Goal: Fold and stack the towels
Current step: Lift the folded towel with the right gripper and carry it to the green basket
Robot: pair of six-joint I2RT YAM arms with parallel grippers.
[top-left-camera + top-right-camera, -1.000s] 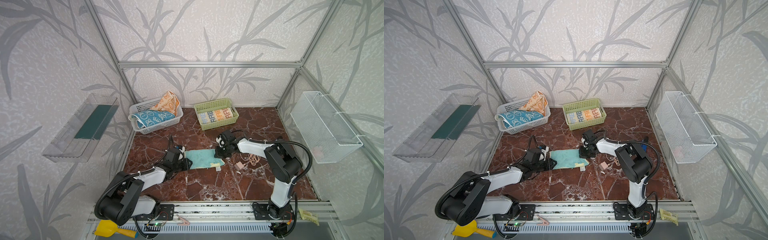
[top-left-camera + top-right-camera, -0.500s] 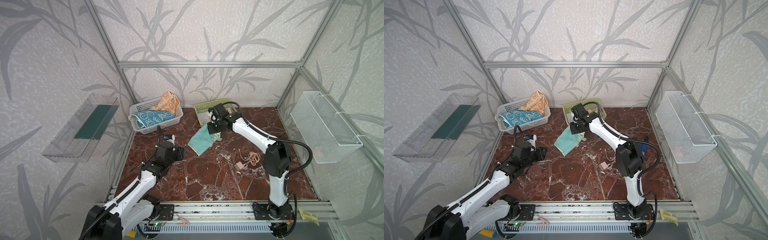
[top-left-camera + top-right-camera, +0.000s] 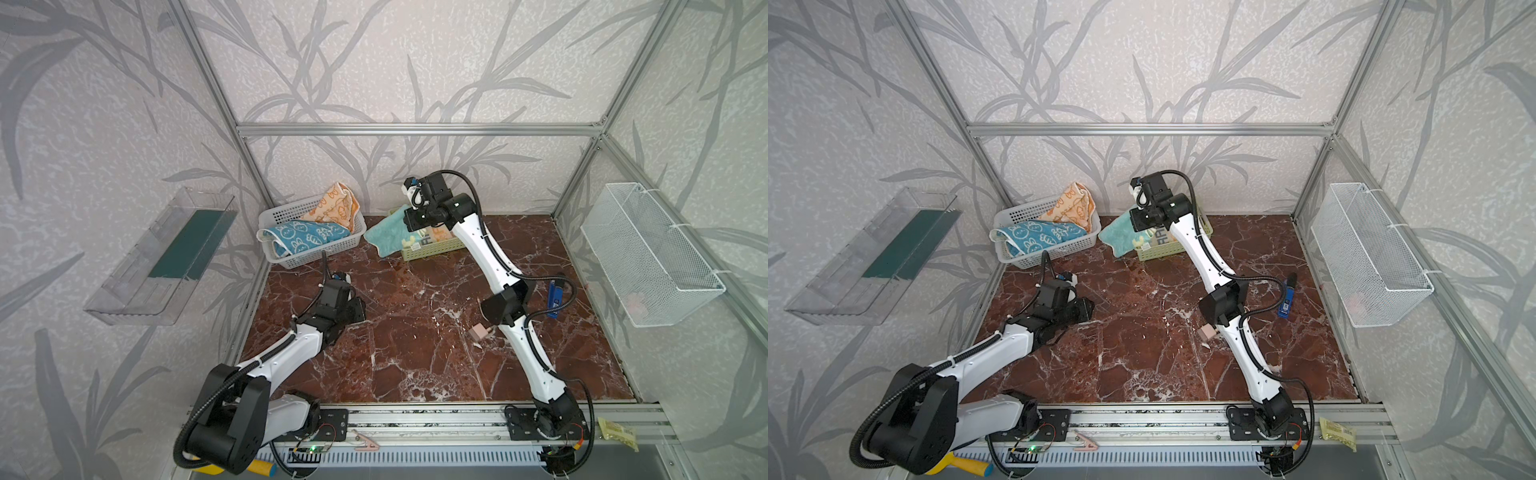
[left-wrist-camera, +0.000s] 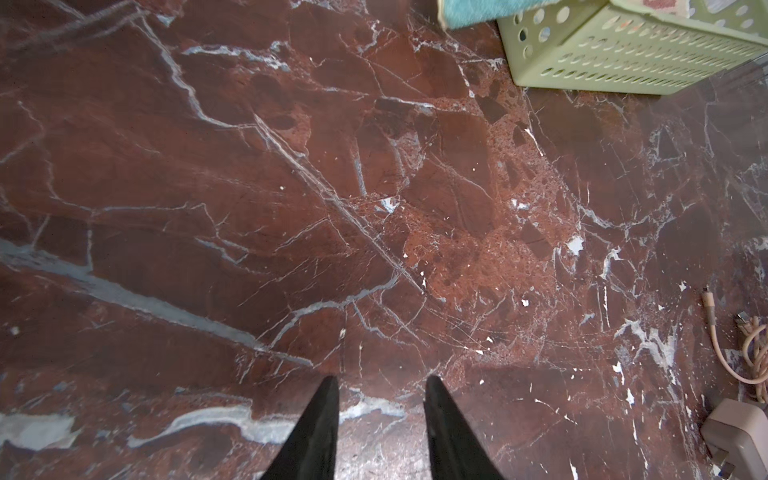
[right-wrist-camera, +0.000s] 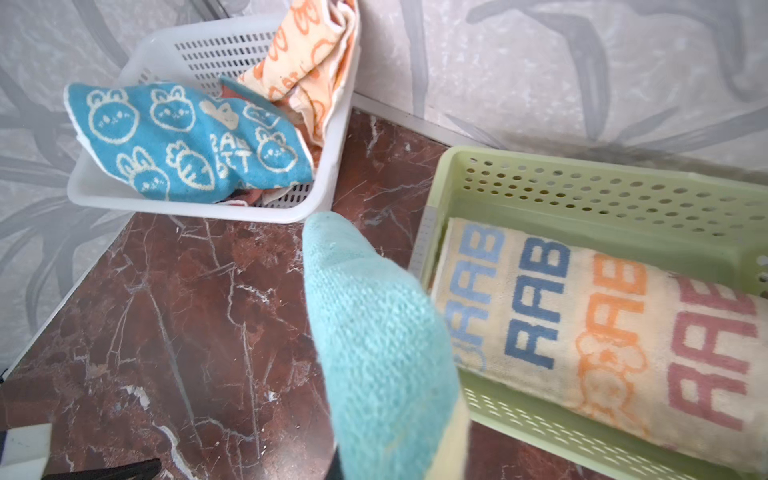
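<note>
My right gripper (image 3: 415,226) is shut on a folded teal and pale-yellow towel (image 3: 386,237), which hangs over the left end of the green basket (image 3: 436,249) at the back. In the right wrist view the teal towel (image 5: 382,345) hides the fingers. A folded striped "RAB" towel (image 5: 602,332) lies inside the green basket (image 5: 582,178). A blue bunny towel (image 3: 303,239) and an orange bunny towel (image 3: 336,205) lie crumpled in the white basket (image 3: 291,257). My left gripper (image 3: 357,309) stands open and empty low over the marble, left of centre; its black fingertips (image 4: 328,386) are apart.
A pink charger plug (image 3: 480,332) with its cable (image 4: 748,353) lies near the right arm. A blue stick-shaped object (image 3: 555,297) rests further right. A white wire basket (image 3: 648,253) hangs on the right wall and a clear shelf (image 3: 166,257) on the left wall.
My right gripper has lifted the teal towel from the middle of the table and carried it back to the green basket. My left gripper has let go and drawn back to the left.
</note>
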